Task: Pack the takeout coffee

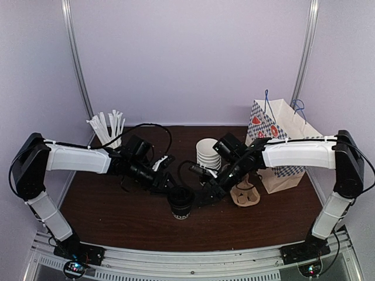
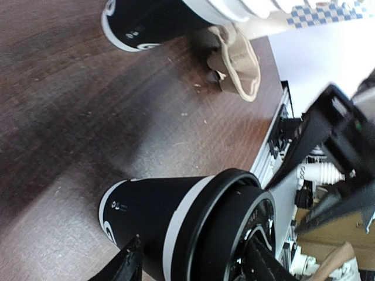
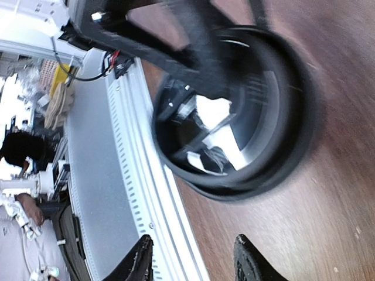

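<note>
The takeout coffee (image 1: 180, 202), a black and white cup with a black dome lid, stands upright on the brown table in front of centre. In the left wrist view the coffee (image 2: 176, 222) fills the gap between my left gripper's (image 2: 193, 253) spread fingers, one beside its lower body and one across the lid top. I cannot tell whether they touch it. In the top view my left gripper (image 1: 170, 187) is at the cup's left. My right gripper (image 1: 205, 187) is open and empty just right of the cup. Its view shows the lid (image 3: 246, 111) from above, blurred.
A stack of lidless cups (image 1: 208, 153) stands behind the grippers. A cardboard cup carrier (image 1: 245, 194) lies to the right, with a checked paper bag (image 1: 281, 146) behind it. A cup of white sticks (image 1: 108, 126) is at the back left. The table's front rail (image 3: 146, 193) is close.
</note>
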Action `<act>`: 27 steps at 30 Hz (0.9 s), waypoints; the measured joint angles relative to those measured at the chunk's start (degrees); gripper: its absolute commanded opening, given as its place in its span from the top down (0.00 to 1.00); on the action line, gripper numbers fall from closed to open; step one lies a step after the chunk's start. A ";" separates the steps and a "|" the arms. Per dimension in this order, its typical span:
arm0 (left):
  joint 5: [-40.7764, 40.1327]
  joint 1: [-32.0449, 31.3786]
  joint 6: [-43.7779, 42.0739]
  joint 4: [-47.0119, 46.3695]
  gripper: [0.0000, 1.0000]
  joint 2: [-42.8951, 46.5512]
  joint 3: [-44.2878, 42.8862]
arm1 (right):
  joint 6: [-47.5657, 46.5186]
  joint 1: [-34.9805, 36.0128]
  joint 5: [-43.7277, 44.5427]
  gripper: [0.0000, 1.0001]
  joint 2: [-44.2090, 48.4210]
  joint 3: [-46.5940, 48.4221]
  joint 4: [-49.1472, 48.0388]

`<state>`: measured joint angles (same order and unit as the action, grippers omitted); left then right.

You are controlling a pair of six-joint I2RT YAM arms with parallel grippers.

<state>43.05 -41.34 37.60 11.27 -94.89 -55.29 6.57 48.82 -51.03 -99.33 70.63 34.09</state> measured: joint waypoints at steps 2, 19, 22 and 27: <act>1.22 0.00 -0.98 -0.13 0.42 -0.39 -0.02 | 1.22 -1.16 0.72 0.55 1.60 -2.43 -1.44; 5.16 -0.02 -4.96 0.39 0.43 -1.27 0.09 | 14.62 -4.39 -3.91 0.55 -1.62 -7.76 -18.64; 6.05 0.04 -5.40 0.37 0.43 -2.38 -0.76 | 16.44 -3.98 -4.50 0.56 -1.73 -8.44 -20.92; 6.86 0.22 -5.99 0.81 0.43 -2.93 -1.20 | 18.12 -3.91 -4.72 0.59 -1.73 -9.09 -22.05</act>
<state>49.91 -41.12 31.62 12.08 -97.82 -56.49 24.69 44.91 -55.75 -101.06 61.54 12.03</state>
